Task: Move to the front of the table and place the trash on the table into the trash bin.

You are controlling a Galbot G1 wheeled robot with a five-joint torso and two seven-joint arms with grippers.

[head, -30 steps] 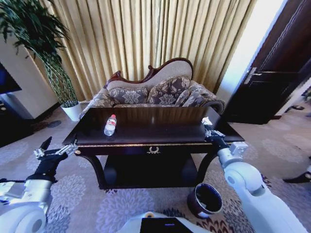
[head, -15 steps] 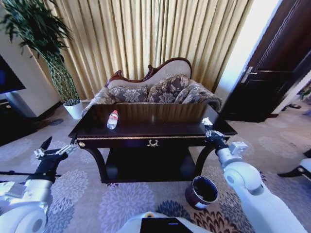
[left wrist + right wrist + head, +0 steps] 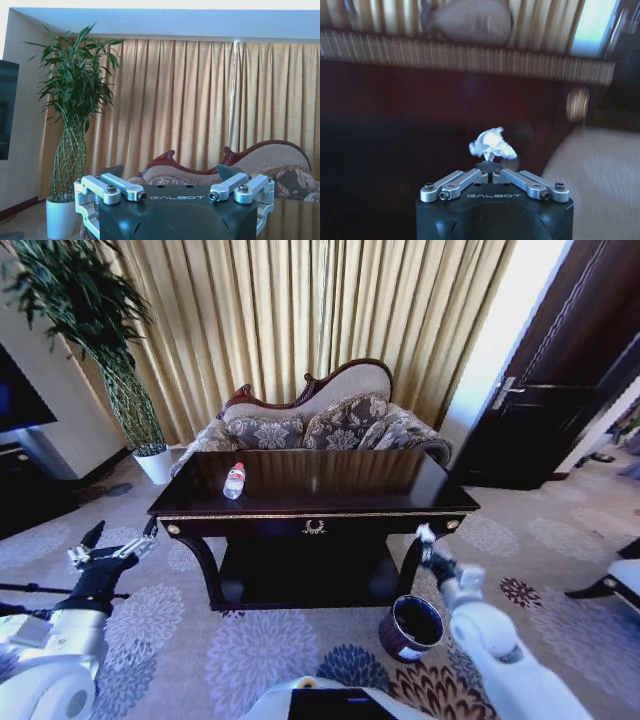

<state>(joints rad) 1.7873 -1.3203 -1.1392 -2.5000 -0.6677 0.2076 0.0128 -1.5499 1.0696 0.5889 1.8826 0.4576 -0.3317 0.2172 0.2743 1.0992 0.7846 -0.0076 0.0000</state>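
The right tool [image 3: 492,171] pinches a crumpled white paper scrap [image 3: 492,145], light and soft, by one edge beside the glossy dark-brown bench [image 3: 320,498], above the maroon round bin [image 3: 411,626]; the left tool [image 3: 175,194] hangs spread apart.

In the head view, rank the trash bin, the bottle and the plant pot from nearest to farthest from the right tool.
Measured from the right tool, which is shut on a paper scrap:
1. Trash bin, on the carpet just below the tool.
2. Bottle, on the table's left end.
3. Plant pot, on the floor past the table's far left corner.
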